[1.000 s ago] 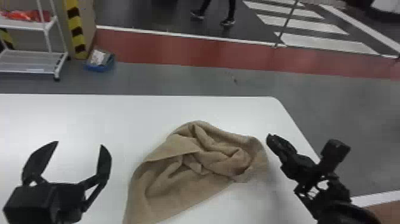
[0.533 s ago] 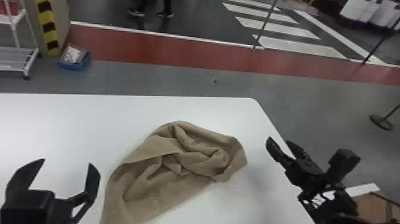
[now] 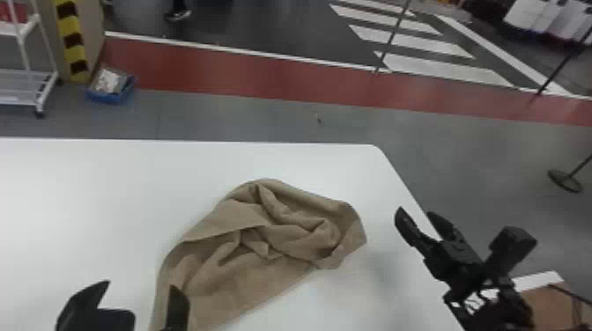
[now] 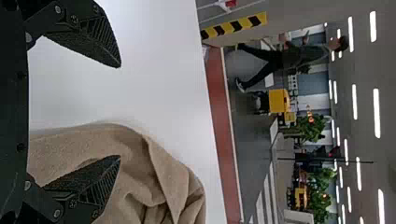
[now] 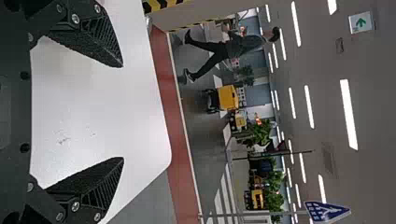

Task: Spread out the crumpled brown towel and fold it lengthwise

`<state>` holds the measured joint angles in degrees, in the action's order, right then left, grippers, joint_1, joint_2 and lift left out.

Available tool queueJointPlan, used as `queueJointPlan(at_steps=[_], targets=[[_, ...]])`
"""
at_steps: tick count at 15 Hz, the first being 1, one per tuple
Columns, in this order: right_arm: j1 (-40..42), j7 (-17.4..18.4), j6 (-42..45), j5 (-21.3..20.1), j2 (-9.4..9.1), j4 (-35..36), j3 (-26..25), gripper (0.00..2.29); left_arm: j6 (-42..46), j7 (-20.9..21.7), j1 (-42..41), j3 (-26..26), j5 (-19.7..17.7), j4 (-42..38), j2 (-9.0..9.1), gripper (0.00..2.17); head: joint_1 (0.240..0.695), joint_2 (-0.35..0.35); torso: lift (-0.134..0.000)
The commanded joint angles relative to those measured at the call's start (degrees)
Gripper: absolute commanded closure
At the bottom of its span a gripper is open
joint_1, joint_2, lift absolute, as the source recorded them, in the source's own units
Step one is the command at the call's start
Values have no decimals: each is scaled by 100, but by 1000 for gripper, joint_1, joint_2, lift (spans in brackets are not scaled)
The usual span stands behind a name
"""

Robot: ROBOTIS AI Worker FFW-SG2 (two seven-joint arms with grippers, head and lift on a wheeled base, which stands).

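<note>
In the head view my left gripper point(image 3: 140, 287) stands open at the bottom left, one finger over the near left edge of the crumpled brown towel point(image 3: 260, 246). The towel lies bunched on the white table, its folds heaped toward its far right part. My right gripper point(image 3: 417, 216) is open with nothing between its fingers, right of the towel by the table's right edge. In the left wrist view the left gripper point(image 4: 119, 112) spreads wide, one finger in front of the towel point(image 4: 135, 172). The right gripper point(image 5: 123, 112) spreads wide in the right wrist view, bare tabletop behind it.
The white table point(image 3: 110, 185) has a rounded far right corner. Beyond it on the floor are a white wheeled rack point(image 3: 22, 48), a blue bin point(image 3: 110, 88) and a stand base point(image 3: 565, 180). A brown box point(image 3: 555, 303) is at the lower right.
The head view has shifted, first carrying table and towel leftward in it. Since half a second ago, my left gripper shows lower and closer to the towel. My left gripper remains open; my right has opened wider.
</note>
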<state>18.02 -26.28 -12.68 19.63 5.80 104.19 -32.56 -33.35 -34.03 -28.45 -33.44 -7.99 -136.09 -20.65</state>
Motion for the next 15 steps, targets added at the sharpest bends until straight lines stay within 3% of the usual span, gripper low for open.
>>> queueJointPlan(at_steps=[1, 5, 15], targets=[[9, -18, 23, 6, -8, 5, 13, 194, -459, 1, 85, -146, -291, 4, 52, 333, 695, -350, -124], [52, -35, 23, 6, -35, 22, 30, 194, -1355, -43, 226, -225, -537, 30, 166, 458, 695, -350, -124], [52, -27, 41, -3, -52, 49, 188, 194, -2058, -253, 349, -304, -546, 56, 166, 458, 695, -350, -124]])
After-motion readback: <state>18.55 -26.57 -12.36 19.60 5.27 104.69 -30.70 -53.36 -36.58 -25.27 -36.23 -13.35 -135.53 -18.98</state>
